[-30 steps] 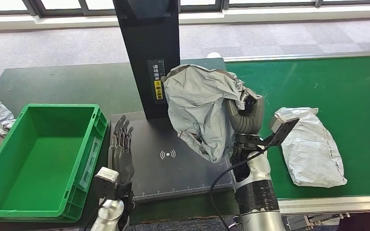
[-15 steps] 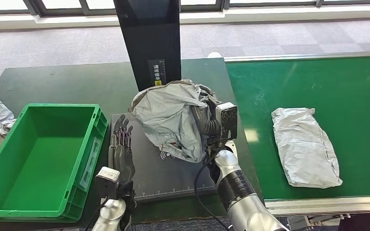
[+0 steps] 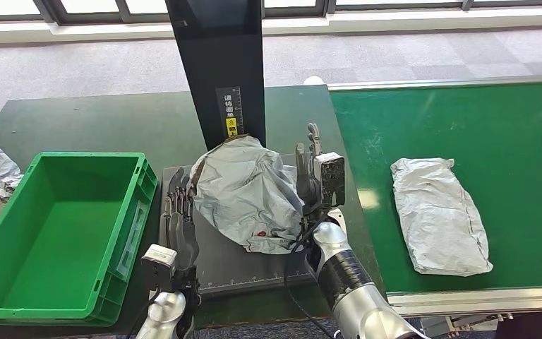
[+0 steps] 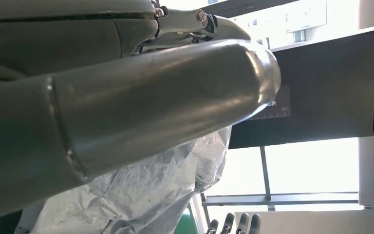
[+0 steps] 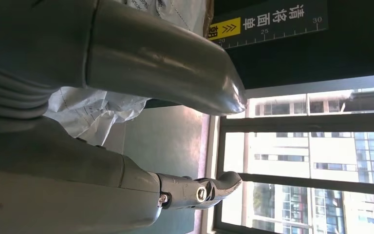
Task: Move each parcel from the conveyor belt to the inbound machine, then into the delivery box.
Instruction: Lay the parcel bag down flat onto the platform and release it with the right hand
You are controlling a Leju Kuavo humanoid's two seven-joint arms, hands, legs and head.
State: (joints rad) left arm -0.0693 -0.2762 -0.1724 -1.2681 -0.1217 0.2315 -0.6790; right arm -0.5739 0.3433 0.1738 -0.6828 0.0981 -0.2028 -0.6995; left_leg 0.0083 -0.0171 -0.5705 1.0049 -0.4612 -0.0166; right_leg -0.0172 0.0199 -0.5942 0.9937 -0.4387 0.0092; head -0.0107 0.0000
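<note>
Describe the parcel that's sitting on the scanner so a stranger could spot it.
Find the black scanner platform under the tall black post. The crumpled grey parcel lies on it; the flatter white parcel rests on the green belt.

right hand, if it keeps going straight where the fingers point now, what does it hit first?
Probably the black upright column of the inbound machine. The right hand is open beside the crumpled grey plastic parcel, fingers aimed away from the robot; the right wrist view shows the column's yellow label close ahead. Depth unclear.
</note>
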